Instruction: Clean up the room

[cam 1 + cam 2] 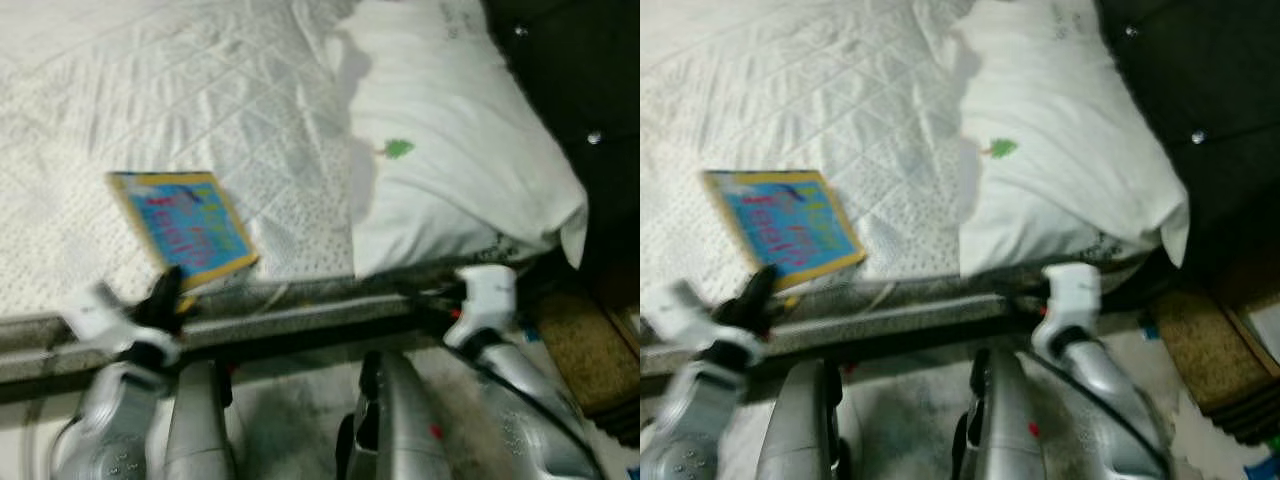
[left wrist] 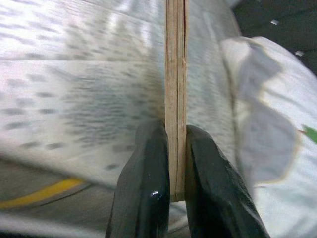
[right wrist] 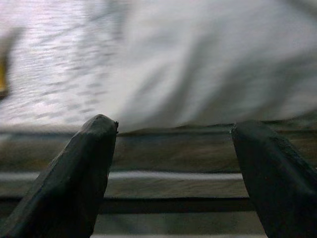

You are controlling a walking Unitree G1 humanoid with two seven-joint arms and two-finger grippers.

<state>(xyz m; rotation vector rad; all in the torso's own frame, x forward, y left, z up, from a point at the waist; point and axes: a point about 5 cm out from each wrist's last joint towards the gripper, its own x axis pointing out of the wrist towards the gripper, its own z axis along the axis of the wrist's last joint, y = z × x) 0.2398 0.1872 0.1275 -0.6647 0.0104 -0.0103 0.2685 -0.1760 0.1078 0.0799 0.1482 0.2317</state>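
A thin picture book (image 1: 185,225) with a blue cover and yellow border lies at the near edge of the white quilted bed (image 1: 200,90). My left gripper (image 1: 168,290) is shut on the book's near corner. In the left wrist view the book's edge (image 2: 176,99) stands clamped between the two black fingers (image 2: 143,193). My right gripper (image 3: 173,163) is open with nothing between its fingers, low by the bed frame in front of the white pillow (image 1: 450,150).
The pillow carries a small green mark (image 1: 399,149). A dark headboard (image 1: 570,80) rises at the right. The grey bed frame rail (image 1: 300,315) runs across in front of me. A brown mat (image 1: 585,350) lies on the floor at the right.
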